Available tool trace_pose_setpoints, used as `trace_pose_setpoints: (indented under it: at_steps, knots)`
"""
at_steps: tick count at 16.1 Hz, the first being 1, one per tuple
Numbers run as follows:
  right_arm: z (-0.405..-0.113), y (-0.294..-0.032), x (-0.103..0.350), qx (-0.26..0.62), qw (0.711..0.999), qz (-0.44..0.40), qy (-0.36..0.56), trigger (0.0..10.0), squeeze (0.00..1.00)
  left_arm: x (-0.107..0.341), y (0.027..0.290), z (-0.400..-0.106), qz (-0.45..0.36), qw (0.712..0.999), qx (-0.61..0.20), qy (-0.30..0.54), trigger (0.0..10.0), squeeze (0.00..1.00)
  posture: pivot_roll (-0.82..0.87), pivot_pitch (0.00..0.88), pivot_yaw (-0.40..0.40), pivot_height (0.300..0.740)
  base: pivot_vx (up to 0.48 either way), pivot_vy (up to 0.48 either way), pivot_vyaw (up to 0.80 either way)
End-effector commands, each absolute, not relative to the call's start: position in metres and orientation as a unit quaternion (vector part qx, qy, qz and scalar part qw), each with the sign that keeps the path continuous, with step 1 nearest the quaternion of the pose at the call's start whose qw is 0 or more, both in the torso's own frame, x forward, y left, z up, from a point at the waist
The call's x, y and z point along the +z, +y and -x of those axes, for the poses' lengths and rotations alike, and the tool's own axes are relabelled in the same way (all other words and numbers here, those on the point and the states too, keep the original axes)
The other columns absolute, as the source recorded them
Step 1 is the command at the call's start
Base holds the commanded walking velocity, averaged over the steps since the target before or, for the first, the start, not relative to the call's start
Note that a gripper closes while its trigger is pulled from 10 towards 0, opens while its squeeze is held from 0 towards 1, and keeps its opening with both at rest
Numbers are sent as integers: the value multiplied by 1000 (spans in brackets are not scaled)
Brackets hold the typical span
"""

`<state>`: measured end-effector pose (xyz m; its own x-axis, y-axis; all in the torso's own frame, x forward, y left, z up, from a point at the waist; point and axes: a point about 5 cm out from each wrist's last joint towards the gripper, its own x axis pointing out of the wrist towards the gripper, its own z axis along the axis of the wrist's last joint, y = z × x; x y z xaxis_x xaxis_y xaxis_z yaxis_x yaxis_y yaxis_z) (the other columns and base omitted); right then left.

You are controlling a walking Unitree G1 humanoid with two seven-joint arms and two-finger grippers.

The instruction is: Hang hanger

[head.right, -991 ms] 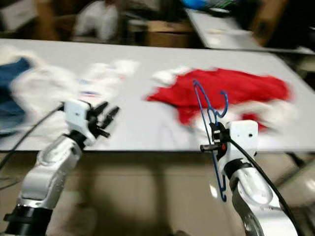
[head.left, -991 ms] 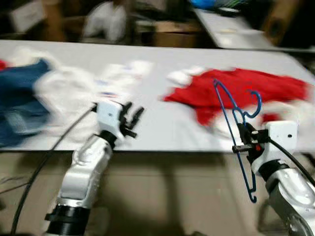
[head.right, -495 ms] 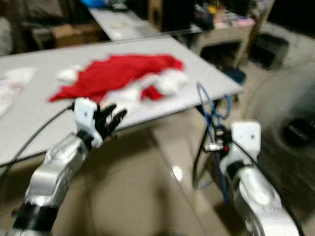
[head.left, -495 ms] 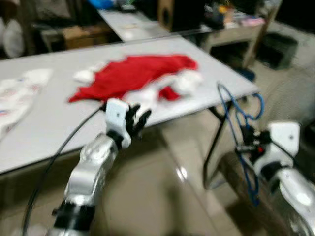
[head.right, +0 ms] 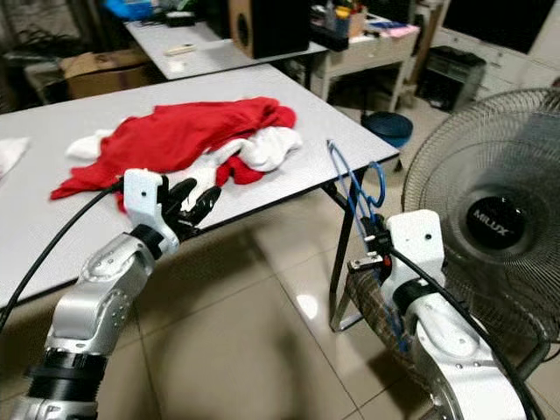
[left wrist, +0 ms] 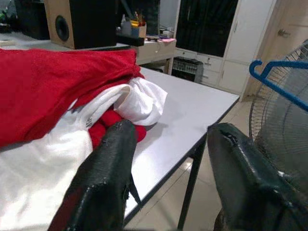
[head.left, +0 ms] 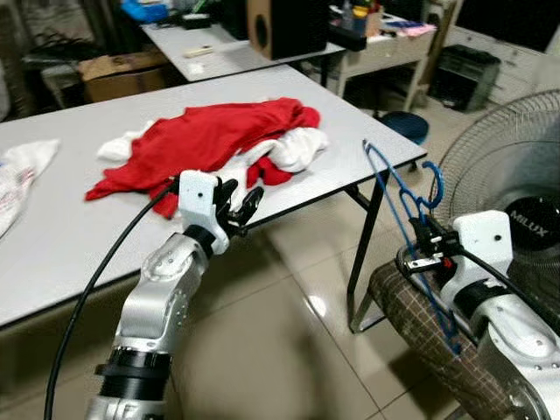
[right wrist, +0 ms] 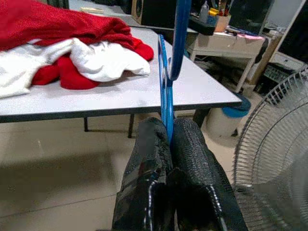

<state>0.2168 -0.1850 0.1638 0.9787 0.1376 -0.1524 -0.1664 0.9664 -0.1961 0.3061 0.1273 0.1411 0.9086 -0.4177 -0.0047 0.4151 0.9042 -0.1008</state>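
Note:
My right gripper [head.left: 423, 248] is shut on a blue plastic hanger [head.left: 395, 194], held upright off the right corner of the grey table [head.left: 367, 131], its hook [head.left: 435, 178] pointing up. In the right wrist view the hanger's bar [right wrist: 166, 91] rises from between the closed fingers [right wrist: 192, 163]. My left gripper [head.left: 236, 208] is open with nothing in it, hovering at the table's front edge just below a pile of red and white clothes [head.left: 210, 136]. The left wrist view looks between its spread fingers [left wrist: 110, 163] at the same pile [left wrist: 57, 82].
A large standing fan [head.left: 516, 175] is close on the right. A stool with a checked seat [head.left: 411, 302] stands below my right arm. A blue bin [head.left: 404, 125] sits past the table corner. A second table [head.left: 227, 52] with a speaker is behind. Tiled floor lies below.
The camera has swung right: the table slid left in view, and the fan and stool came into sight. The hanger stays in my right gripper; the left one stays open.

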Motion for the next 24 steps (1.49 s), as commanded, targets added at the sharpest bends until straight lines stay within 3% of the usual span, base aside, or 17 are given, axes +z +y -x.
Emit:
trace_pose_setpoints:
  at_steps: [1,4,15,16,19,20,21,22,24]
  knots:
    - [-217,-184,167,86,989,111,55,10000,0,142,134,-309,43,981,-191,10,10000,769,-118,0,5,740,356,0,0]
    - [-217,-185,174,92,990,100,33,10000,0,144,138,-312,41,985,-168,2,10000,757,-122,0,-2,740,351,0,0]
    - [-205,-200,173,70,989,126,38,10000,0,139,115,-311,74,971,-228,-4,10000,706,-191,0,13,740,289,0,0]
    - [-203,-203,172,62,989,124,41,10000,0,139,109,-309,65,964,-259,-6,10000,1000,-187,0,26,740,0,0,0]
    - [-198,-208,171,64,988,135,47,10000,0,141,98,-319,30,960,-277,-10,10000,1000,-195,0,57,740,0,0,0]
    - [-196,-206,172,95,984,145,49,10000,0,143,96,-339,-31,962,-271,-6,10000,973,-200,0,76,740,0,0,0]
    - [-196,-206,172,102,982,150,50,10000,0,145,96,-344,-37,962,-271,-8,10000,63,-203,0,82,740,0,0,0]
    - [-195,-208,171,106,980,160,53,10000,0,147,97,-351,-52,961,-270,-11,10000,0,-209,0,97,740,0,0,0]
    - [-194,-212,173,111,977,172,55,10000,0,149,91,-362,-74,955,-287,-7,10000,0,-213,0,102,740,0,0,0]
